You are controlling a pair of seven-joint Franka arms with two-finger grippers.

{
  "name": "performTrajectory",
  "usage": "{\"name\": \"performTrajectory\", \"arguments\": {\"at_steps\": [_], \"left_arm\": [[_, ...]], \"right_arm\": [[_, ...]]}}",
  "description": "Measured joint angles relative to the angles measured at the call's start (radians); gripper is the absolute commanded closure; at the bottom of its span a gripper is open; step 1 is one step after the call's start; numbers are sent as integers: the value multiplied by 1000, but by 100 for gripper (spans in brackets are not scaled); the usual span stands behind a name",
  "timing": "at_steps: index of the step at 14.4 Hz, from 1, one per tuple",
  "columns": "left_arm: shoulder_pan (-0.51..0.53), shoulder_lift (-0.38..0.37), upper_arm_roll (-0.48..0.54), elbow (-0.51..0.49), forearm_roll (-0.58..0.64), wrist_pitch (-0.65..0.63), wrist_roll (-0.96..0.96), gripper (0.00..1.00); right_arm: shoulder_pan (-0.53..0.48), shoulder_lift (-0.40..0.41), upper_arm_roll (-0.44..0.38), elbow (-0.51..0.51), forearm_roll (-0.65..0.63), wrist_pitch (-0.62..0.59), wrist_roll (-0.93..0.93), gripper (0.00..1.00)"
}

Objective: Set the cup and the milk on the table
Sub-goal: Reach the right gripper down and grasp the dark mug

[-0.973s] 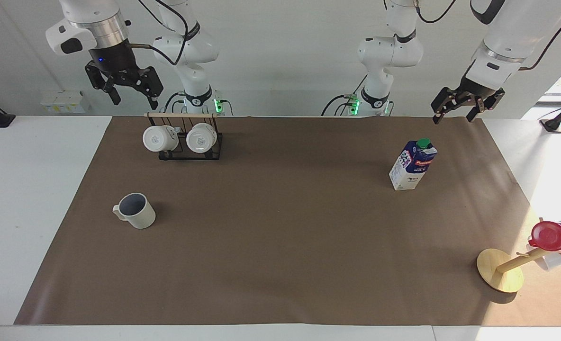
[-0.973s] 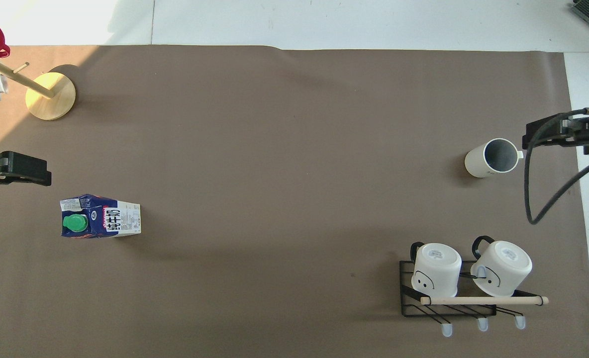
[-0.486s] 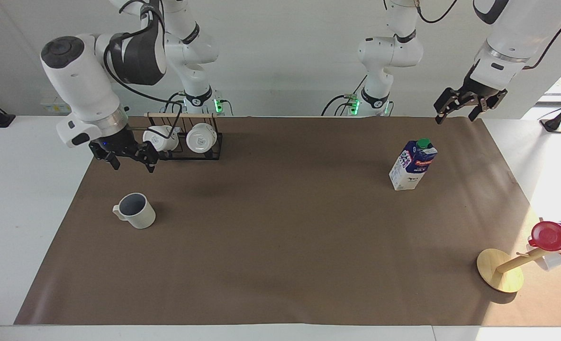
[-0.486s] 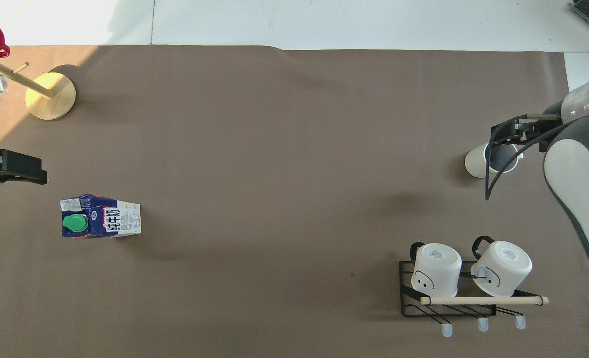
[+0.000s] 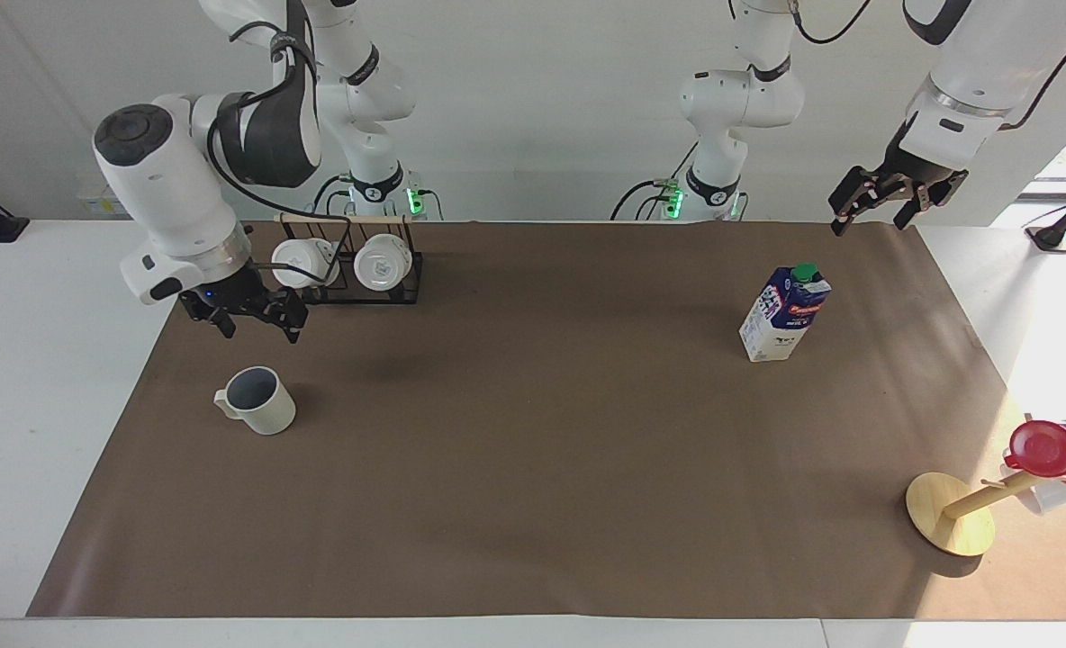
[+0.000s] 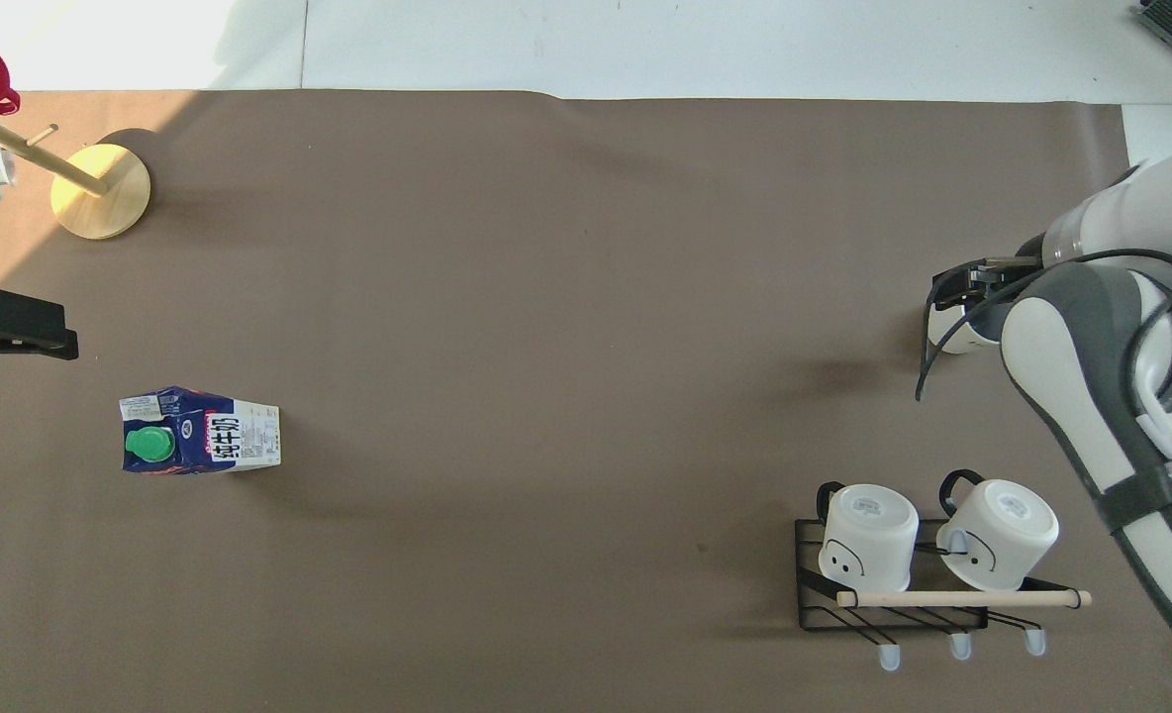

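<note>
The cream-white cup (image 5: 257, 401) stands upright on the brown mat (image 5: 533, 468) of the white table (image 5: 38, 405), toward the right arm's end. My right gripper (image 5: 260, 329) is open and hangs a little above the cup, clear of it. In the overhead view the right gripper (image 6: 964, 293) covers most of the cup (image 6: 946, 334). The blue-and-white milk (image 5: 785, 313) carton stands upright on the mat toward the left arm's end; it also shows in the overhead view (image 6: 200, 432). My left gripper (image 5: 871, 221) is open and empty, raised over the mat's edge near the milk, and shows in the overhead view (image 6: 14, 327).
A black wire rack (image 5: 353, 270) with two white mugs stands nearer to the robots than the cup, also in the overhead view (image 6: 932, 560). A wooden mug tree (image 5: 950, 515) with a red cup (image 5: 1048, 447) stands at the left arm's end.
My right arm has come down from high up to just over the cup. My left gripper has drifted slightly up and away from the milk. Cup and milk have not moved.
</note>
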Motion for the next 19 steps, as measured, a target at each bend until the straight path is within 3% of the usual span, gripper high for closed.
{"name": "performTrajectory", "arguments": {"at_steps": [6, 8, 9, 10, 11, 19], "left_arm": [[0, -3, -2, 0, 0, -1, -1, 0], [0, -3, -3, 0, 0, -1, -1, 0], [0, -3, -4, 0, 0, -1, -1, 0], [-1, -3, -7, 0, 0, -1, -1, 0], [-1, -3, -11, 0, 0, -1, -1, 0], [-2, -3, -20, 0, 0, -1, 0, 0]], "right_arm": [[-25, 32, 0, -114, -4, 180, -60, 1], [-35, 37, -1, -143, -5, 208, -72, 40], [-38, 41, -1, -150, -6, 213, -79, 69], [-40, 45, -1, -153, -6, 217, -84, 91], [-41, 47, -1, -154, -6, 218, -86, 100], [-38, 45, 2, -152, -7, 221, -87, 100]]}}
